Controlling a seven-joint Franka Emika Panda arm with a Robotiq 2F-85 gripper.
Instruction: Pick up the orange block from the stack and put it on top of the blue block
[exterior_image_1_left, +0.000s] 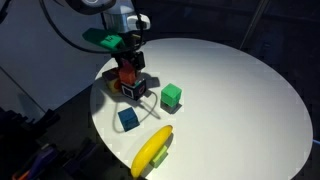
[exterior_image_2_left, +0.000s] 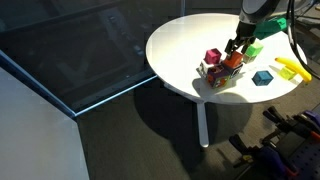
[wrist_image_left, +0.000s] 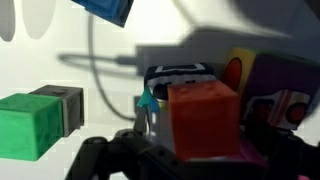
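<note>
Gripper: the gripper (exterior_image_1_left: 128, 60) points down onto the stack in the upper left of the frame, and sits right of centre in the other outside view (exterior_image_2_left: 238, 49).
Grip state: open, holding nothing. In the wrist view dark, blurred fingers (wrist_image_left: 105, 160) rise from the bottom edge on either side of the orange block, but are not closed on it.
Orange block: the orange block (wrist_image_left: 205, 118) fills the centre of the wrist view. In an exterior view it is on top of the stack (exterior_image_1_left: 127, 72), right under the gripper.
Stack: the stack (exterior_image_1_left: 134, 88) is a cluster of mixed-colour blocks with a magenta block (exterior_image_2_left: 212, 56) at its left side.
Blue block: the blue block (exterior_image_1_left: 128, 118) lies alone on the surface, just below the stack in the frame.
Green block: the green block (exterior_image_1_left: 172, 96) is to the right of the stack and apart from it.
Banana: the banana (exterior_image_1_left: 152, 152) lies near the lower edge of the surface.
Surface: the surface (exterior_image_1_left: 240, 90) is round and white.
</note>
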